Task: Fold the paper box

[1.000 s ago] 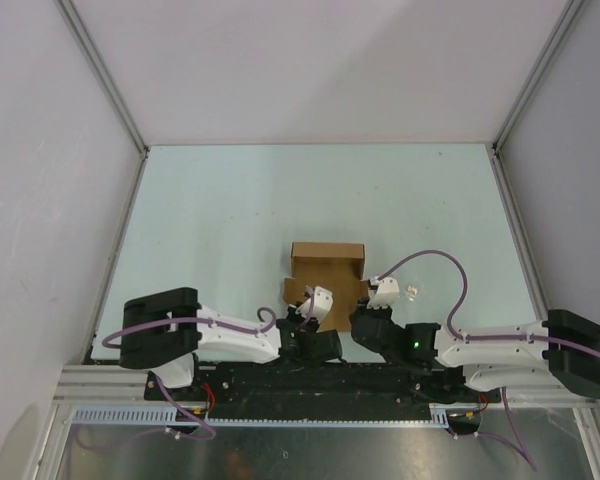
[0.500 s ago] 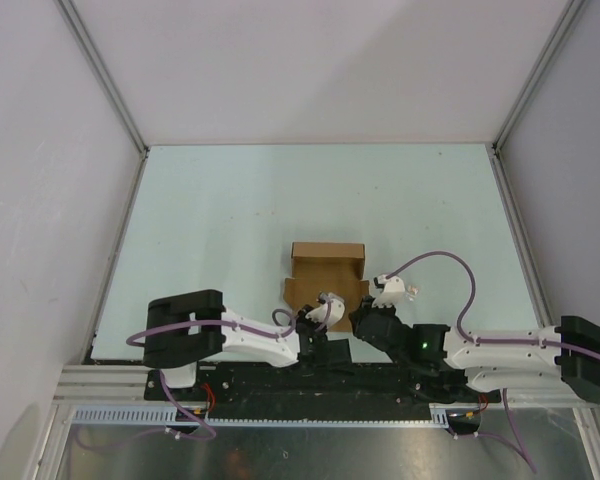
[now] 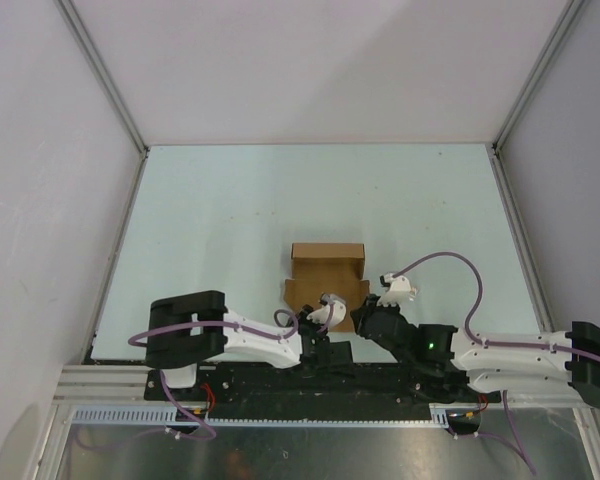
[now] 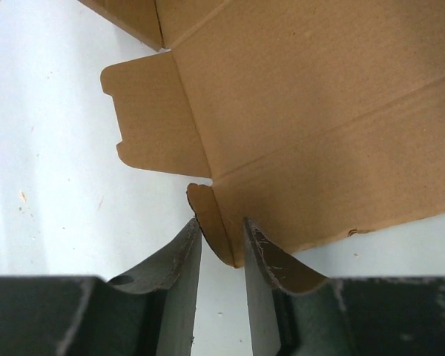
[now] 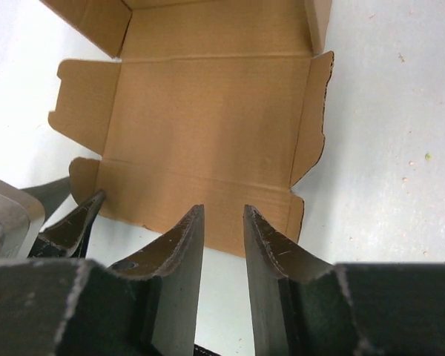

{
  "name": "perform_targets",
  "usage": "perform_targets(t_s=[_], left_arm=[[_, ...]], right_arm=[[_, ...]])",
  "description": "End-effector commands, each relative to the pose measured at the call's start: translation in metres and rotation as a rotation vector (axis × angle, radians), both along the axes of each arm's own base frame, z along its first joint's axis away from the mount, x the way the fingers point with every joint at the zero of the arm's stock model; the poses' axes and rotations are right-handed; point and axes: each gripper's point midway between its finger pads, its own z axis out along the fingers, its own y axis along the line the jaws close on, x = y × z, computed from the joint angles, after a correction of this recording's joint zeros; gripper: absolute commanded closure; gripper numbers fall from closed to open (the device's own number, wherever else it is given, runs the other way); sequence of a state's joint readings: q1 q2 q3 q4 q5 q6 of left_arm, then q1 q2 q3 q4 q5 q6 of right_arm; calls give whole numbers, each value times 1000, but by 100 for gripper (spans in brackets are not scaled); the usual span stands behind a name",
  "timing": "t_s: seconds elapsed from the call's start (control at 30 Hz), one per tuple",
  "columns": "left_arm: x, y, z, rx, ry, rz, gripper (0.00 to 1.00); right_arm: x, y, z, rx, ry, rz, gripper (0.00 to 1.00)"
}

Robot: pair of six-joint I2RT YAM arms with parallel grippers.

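Overhead, the paper box (image 3: 326, 272) lies on the counter (image 3: 210, 220) in the lower middle of the frame. Its upper end stands up as walls and its lower panel is flat. The left end effector (image 3: 325, 305) sits at the box's lower edge, and the right end effector (image 3: 394, 291) is just beside its lower-right corner. The step in hand looks like raising the near flaps.

From the left wrist, the 2 fingers (image 4: 184, 256) stand slightly spread. A small rounded corner tab (image 4: 211, 219) sits between them, apparently unclamped.

From the right wrist, the 2 fingers (image 5: 182, 241) are likewise slightly parted at the box's near edge, gripping nothing. The half-formed box holds nothing. Next, I judge, each end effector must close on a flap and swing it upright along its crease.
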State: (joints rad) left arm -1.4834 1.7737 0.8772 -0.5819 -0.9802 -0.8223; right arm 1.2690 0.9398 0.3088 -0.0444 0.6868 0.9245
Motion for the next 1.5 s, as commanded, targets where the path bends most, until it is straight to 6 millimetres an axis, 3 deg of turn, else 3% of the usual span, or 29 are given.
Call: perform_targets(t_s=[0.0,0.27,0.47,0.57,0.6,0.8,0.93,1.03,1.17,1.33,1.47], left_arm=[[-10,-25,16,-154,49,-5,65],[-11,-33,49,-284,51,-10,59],[-13,-28,79,-416,54,-10,53],[-13,-22,100,-487,46,-18,51],[-12,-20,105,-503,41,-21,50],[15,12,151,-648,13,14,48],[47,33,182,-762,-48,5,46],[60,42,201,-820,-74,-30,46],[64,46,208,-823,-84,-44,47],[61,44,197,-818,-57,-48,46],[60,47,194,-823,-57,-44,47]], right_arm=[[7,-5,9,23,-20,-32,66],[10,-14,19,42,-27,-35,61],[12,-21,25,34,-25,-33,57],[11,-24,27,21,-1,-39,49],[10,-27,26,2,12,-45,42],[6,-40,26,7,69,-144,30],[4,-45,28,54,93,-207,28],[2,-40,22,33,101,-192,28],[1,-35,9,-1,118,-185,32],[6,-31,-3,-60,122,-139,36],[10,-30,-9,-50,113,-125,48]])
